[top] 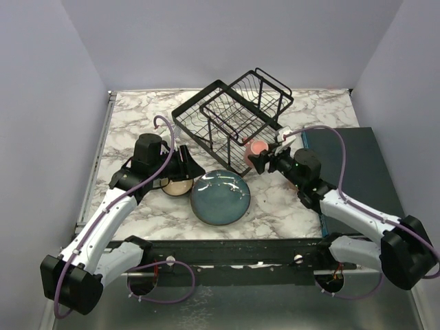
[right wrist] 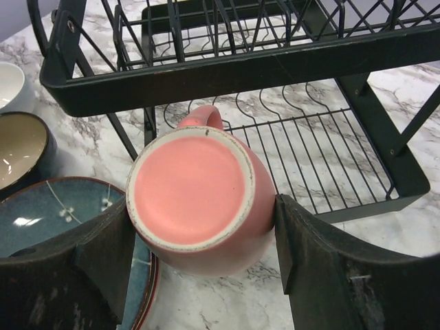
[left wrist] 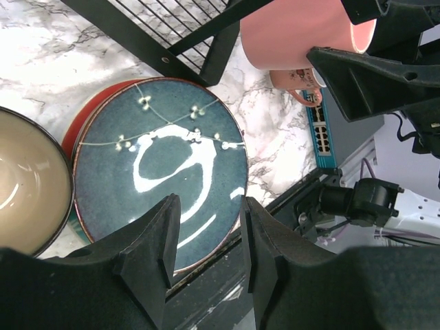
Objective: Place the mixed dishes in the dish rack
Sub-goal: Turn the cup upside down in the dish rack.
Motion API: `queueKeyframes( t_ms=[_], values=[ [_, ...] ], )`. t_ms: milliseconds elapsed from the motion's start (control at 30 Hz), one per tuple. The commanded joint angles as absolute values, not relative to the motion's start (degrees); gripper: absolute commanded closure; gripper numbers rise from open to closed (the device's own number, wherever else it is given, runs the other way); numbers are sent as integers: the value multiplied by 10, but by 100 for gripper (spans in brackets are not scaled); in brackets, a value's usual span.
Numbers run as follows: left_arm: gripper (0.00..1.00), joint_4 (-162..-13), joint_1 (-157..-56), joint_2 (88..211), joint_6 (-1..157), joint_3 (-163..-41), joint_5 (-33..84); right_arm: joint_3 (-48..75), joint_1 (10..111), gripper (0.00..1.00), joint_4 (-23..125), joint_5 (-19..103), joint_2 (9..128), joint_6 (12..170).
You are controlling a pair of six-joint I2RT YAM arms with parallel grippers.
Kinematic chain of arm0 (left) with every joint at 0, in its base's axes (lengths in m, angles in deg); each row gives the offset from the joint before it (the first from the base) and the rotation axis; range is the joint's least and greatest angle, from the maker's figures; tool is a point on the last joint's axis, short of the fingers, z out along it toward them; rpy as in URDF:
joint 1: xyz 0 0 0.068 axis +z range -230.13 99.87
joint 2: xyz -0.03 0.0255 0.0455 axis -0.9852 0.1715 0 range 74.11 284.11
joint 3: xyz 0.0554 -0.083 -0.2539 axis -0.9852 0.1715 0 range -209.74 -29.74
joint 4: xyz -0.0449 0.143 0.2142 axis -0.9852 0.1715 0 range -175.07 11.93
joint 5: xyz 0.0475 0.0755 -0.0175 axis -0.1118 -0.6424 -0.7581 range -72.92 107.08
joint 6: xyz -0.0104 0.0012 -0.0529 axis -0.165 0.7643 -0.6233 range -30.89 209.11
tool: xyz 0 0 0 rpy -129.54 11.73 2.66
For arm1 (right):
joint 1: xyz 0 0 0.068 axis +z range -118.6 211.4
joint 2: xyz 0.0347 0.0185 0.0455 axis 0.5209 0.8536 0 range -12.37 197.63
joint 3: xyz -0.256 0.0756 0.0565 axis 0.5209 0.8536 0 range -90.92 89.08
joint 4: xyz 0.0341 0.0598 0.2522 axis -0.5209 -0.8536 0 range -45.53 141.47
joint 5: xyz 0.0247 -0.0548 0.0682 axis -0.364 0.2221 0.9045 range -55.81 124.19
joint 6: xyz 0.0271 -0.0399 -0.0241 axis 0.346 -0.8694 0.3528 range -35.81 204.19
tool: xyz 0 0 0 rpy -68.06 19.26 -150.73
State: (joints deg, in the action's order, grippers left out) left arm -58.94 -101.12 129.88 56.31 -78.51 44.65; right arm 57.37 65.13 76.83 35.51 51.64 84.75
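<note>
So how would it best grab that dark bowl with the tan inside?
Probably by the rim, from above: the bowl stands upright with its mouth open, so one jaw can go inside the wall and one outside.

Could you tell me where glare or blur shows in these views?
Left wrist: white glare loops on the teal plate; right wrist: the pink mug sharp, evenly lit; top external: faint sheen on that plate, soft shadows.

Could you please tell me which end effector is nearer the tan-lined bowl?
Left. Left end effector: beside the bowl. Right end effector: holding a pink mug, beyond the blue plate.
</note>
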Motion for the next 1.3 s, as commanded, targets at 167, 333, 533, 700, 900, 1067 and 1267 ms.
queueKeyframes(
  t_ms=[167,333,533,700,900,1067,1267],
  values=[
    [55,-575,-1008,1285,580,-782,411,569,620,100,934,408,580,895],
    [56,-573,-1007,1286,581,-782,407,578,609,100,994,416,619,915],
    [59,-573,-1007,1285,580,-780,409,579,603,100,1051,424,665,932],
    [59,-573,-1007,1289,580,-781,408,575,599,100,1099,430,710,938],
    [59,-573,-1007,1289,580,-782,409,565,599,100,1115,440,741,942],
    [59,-574,-1006,1290,581,-781,409,560,599,100,1117,446,760,942],
    [59,-573,-1005,1291,581,-782,409,553,599,100,1099,453,773,938]
  ],
)
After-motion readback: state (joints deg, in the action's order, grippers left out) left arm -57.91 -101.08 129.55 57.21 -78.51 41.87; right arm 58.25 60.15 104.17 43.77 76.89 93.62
